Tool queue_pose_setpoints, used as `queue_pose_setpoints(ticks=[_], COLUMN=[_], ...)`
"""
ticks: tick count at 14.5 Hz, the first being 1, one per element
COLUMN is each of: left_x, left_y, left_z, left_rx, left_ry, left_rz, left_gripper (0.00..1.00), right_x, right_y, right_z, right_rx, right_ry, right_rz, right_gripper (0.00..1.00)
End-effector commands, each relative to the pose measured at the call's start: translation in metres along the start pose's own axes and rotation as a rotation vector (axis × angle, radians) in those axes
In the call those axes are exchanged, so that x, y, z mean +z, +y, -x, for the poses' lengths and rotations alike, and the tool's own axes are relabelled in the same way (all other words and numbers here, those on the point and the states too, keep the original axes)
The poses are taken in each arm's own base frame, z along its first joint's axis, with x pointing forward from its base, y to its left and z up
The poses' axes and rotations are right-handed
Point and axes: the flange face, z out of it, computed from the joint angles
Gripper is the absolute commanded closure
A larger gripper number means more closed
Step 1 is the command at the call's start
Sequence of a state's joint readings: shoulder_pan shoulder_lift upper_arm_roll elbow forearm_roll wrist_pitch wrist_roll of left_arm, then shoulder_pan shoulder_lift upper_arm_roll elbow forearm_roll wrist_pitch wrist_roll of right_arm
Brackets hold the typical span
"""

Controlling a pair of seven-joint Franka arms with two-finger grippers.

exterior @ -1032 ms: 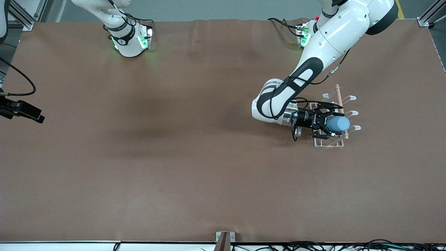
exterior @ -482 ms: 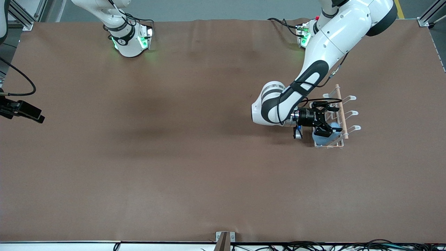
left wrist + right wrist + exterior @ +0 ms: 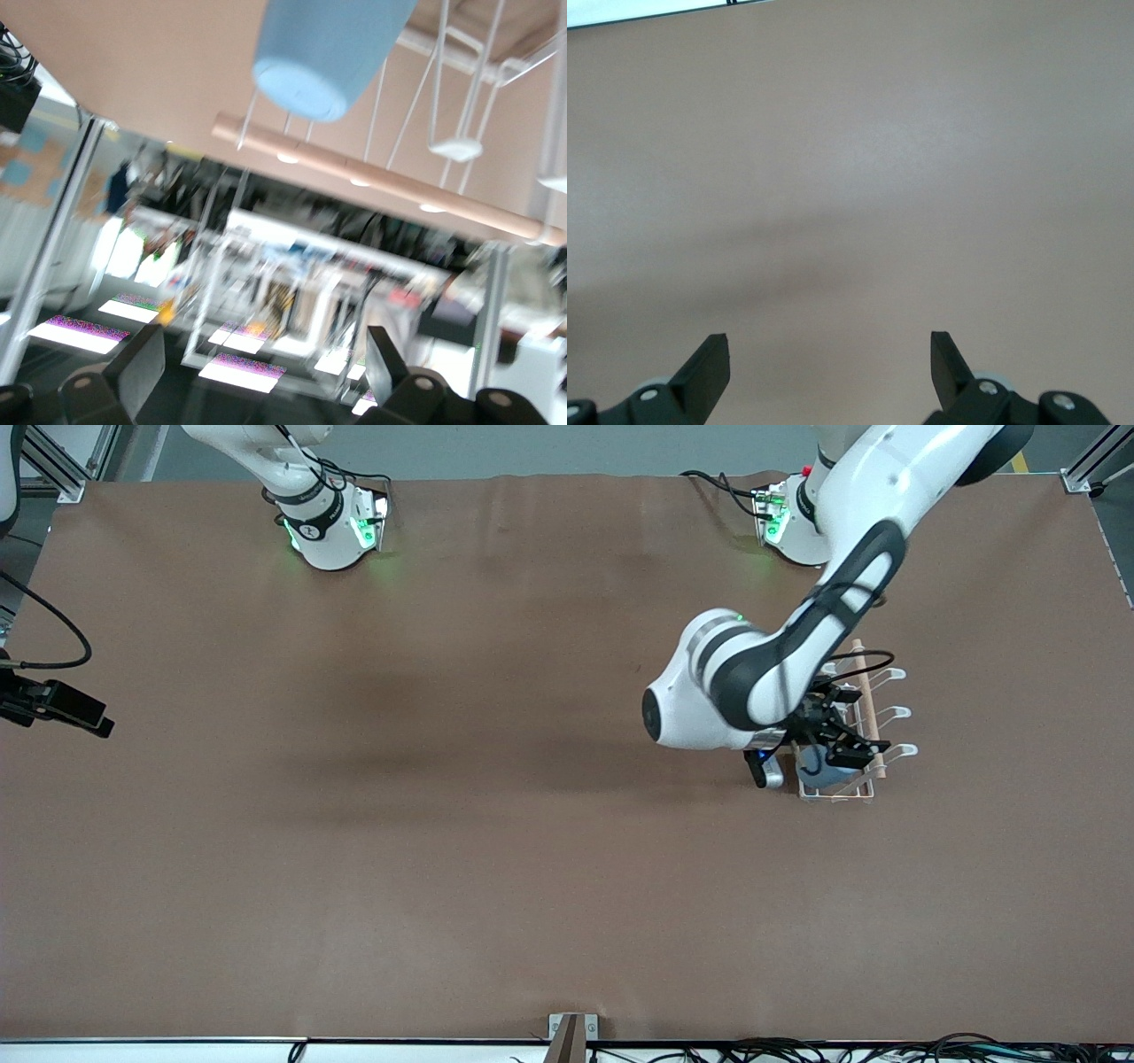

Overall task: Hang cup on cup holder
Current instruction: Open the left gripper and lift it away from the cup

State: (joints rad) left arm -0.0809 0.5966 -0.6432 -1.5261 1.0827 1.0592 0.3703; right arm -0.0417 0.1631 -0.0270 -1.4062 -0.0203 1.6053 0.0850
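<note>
Cup: hangs on the cup holder, released.
Left tool: open, over holder.
Right tool: open, waits.

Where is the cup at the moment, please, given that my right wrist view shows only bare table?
Observer: The cup is on the cup holder, at the end of the rack nearer the front camera.
Operator: Is the left gripper gripping it?
Observer: No, the left gripper is open, and the cup lies clear of its fingers.
Operator: Which way does the cup face?
Observer: In the left wrist view its closed bottom points toward the gripper, close to the wooden rod.
</note>
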Motion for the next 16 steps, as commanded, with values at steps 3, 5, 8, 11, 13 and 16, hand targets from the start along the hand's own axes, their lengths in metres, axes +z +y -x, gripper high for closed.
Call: queue_pose_setpoints(ticks=[3, 5, 8, 11, 13, 16], left_x=[0.011, 0.018, 0.039, 0.03, 0.029, 0.012], left_y=[-0.058, -0.069, -0.081, -0.083, -0.085, -0.085], left_z=[0.132, 0.169, 0.22, 0.27, 0.3, 0.321], left_rx=[-0.247, -0.318, -0.583, -0.707, -0.813, -1.01], left_ry=[0.34, 0.438, 0.549, 0.716, 0.809, 0.855], left_rz=[0.23, 0.325, 0.59, 0.744, 0.874, 0.935], left_gripper=[0.0, 0.0, 0.0, 0.0, 0.0, 0.0], right_x=[-0.011, -0.013, -0.013, -0.013, -0.013, -0.013], right_y=[0.004, 0.004, 0.004, 0.005, 0.005, 0.005], right_z=[0.031, 0.032, 0.031, 0.031, 0.031, 0.031], right_rx=[-0.017, -0.017, -0.017, -0.014, -0.014, -0.014], right_ry=[0.025, 0.027, 0.029, 0.03, 0.029, 0.028], right_rz=[0.001, 0.0, 0.0, 0.0, 0.0, 0.0], right_gripper=[0.0, 0.0, 0.0, 0.0, 0.0, 0.0])
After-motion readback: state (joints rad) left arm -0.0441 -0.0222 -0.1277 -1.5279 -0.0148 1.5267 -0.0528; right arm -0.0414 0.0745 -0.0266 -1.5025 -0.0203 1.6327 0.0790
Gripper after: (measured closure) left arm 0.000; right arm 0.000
